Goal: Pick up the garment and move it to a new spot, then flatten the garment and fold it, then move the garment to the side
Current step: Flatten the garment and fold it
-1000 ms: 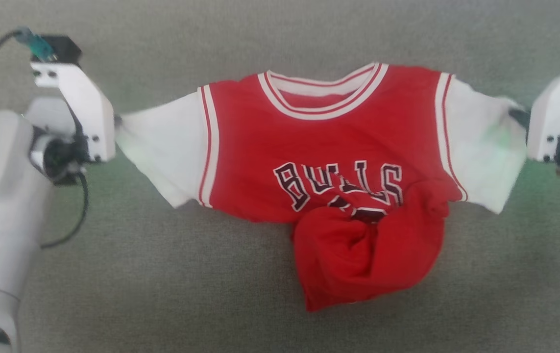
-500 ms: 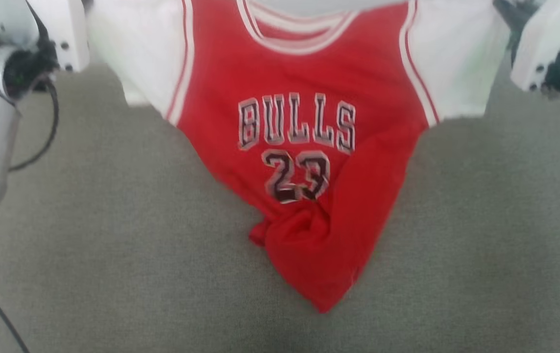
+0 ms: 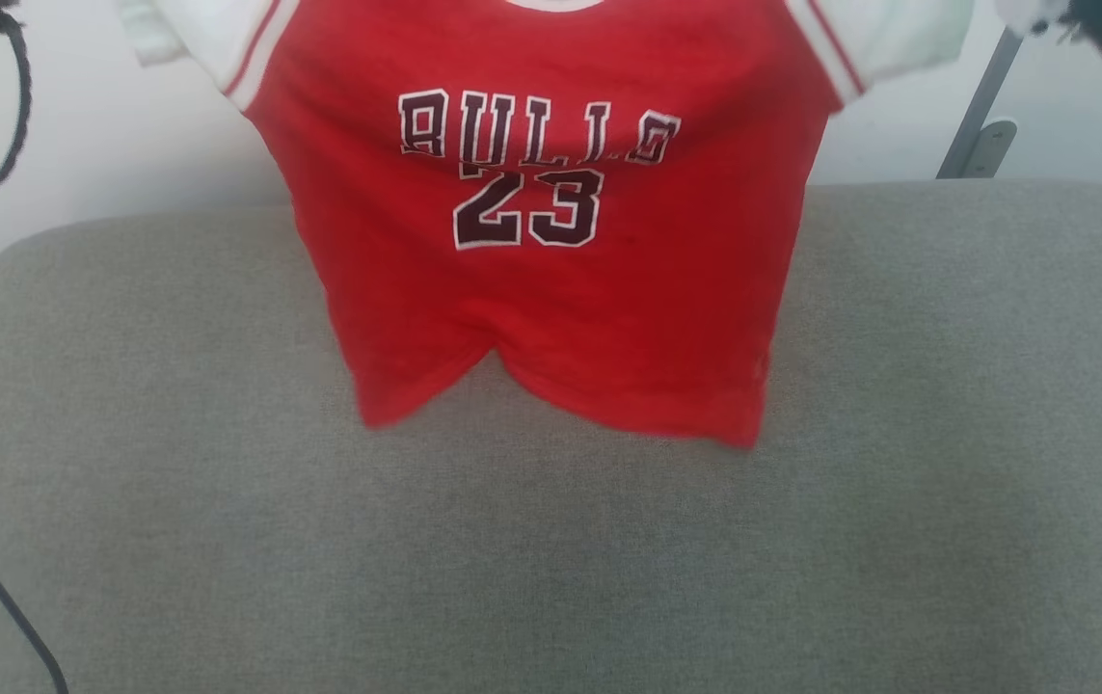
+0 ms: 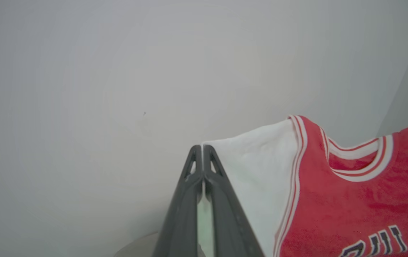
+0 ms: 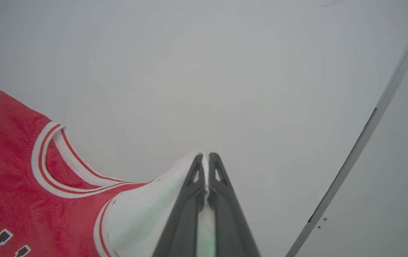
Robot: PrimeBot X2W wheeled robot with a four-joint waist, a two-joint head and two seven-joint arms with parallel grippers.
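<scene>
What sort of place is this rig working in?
Likely an indoor room or lab: the garment hangs over a grey upholstered cushion, a plain white wall behind, a grey metal post at right.

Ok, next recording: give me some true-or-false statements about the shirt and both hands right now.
1. The garment hangs lifted by its sleeves. True.
2. The left hand is shut on a white sleeve. True.
3. The right hand is open and empty. False: the right hand is shut on the other white sleeve.
4. The garment lies folded flat. False: it hangs unfolded, the number 23 showing.
</scene>
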